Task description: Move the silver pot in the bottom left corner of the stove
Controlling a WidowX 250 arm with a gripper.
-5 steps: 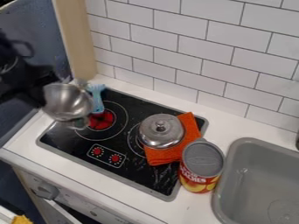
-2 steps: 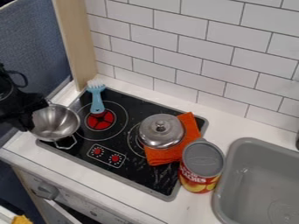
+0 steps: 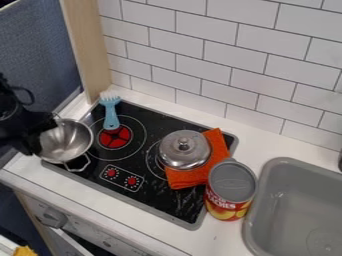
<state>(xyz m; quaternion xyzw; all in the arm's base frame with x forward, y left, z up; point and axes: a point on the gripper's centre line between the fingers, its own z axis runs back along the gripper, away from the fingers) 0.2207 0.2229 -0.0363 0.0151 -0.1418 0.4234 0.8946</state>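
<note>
From my seat I had the silver pot (image 3: 69,145) at the stove's near left corner, reaching over its left edge, with its bare, shiny metal inside turned up to me and a wire loop (image 3: 78,164) at its near side. The black gripper (image 3: 39,135) was right at the pot's left rim, overlapping it in my view, and I couldn't tell whether it was pinching the pot or spread. Nor could I tell whether the pot's weight was on the stove (image 3: 160,200). Just beyond lay a light blue brush (image 3: 111,116), white bristles toward the far edge, beside the red-centred left burner (image 3: 115,137). Nearer me on the stovetop I saw a printed control panel (image 3: 121,178) with two red dials. To the right, a silver lid (image 3: 184,150) with a knob on top overlapped an orange cloth (image 3: 190,177). Next to the cloth, at the stove's right edge, an upright can (image 3: 230,190) wore a red and yellow label with pale lettering and pictured fruit. Farther right sat the grey sink (image 3: 294,200), a round drain in its floor.
</note>
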